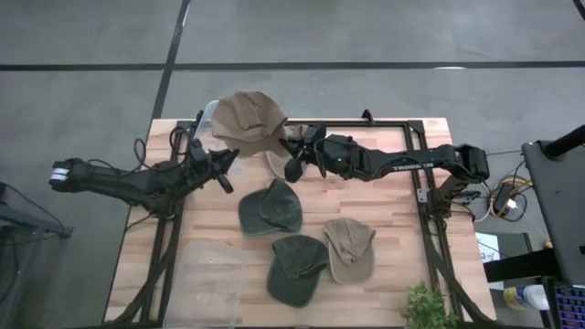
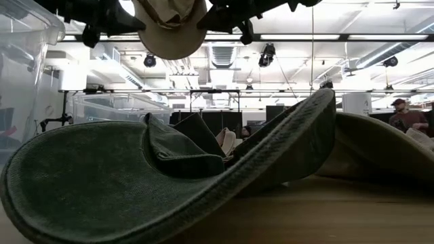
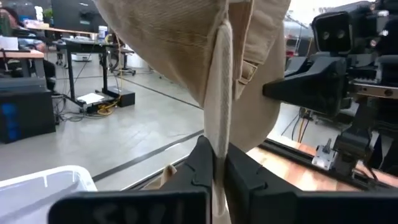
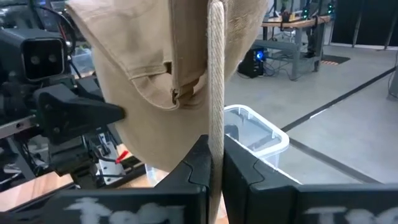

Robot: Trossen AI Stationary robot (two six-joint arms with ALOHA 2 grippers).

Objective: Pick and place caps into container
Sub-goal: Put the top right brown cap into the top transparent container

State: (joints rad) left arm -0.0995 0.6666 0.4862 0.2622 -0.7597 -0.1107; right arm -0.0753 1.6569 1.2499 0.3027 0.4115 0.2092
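Note:
A tan cap (image 1: 247,117) hangs in the air over the table's far left part, between both grippers; in the low view it shows at the top (image 2: 169,27). My left gripper (image 1: 228,163) is shut on its near-left edge. My right gripper (image 1: 291,144) is shut on its right edge. A clear container (image 1: 207,117) stands under the cap at the far left corner, also in the right wrist view (image 4: 258,134). Another tan cap (image 1: 279,163) lies partly under the grippers. Two dark green caps (image 1: 270,208) (image 1: 297,267) and a tan cap (image 1: 349,249) rest on the wood. My left gripper pinches the tan cap's rim band (image 3: 217,124) between its two fingers (image 3: 200,165), the band running up out of the gap. The cap is lifted clear and spreads above the fingers. My right gripper pinches the rim band on the opposite side (image 4: 216,93) between its fingers (image 4: 198,163). The cap is stretched between the two holds, clear of the table.
A flat clear plastic piece (image 1: 212,279) lies at the near left. A small green plant (image 1: 425,309) stands at the near right edge. A black frame (image 1: 422,196) runs along the table's sides. Bare wood shows at the right, beside the caps.

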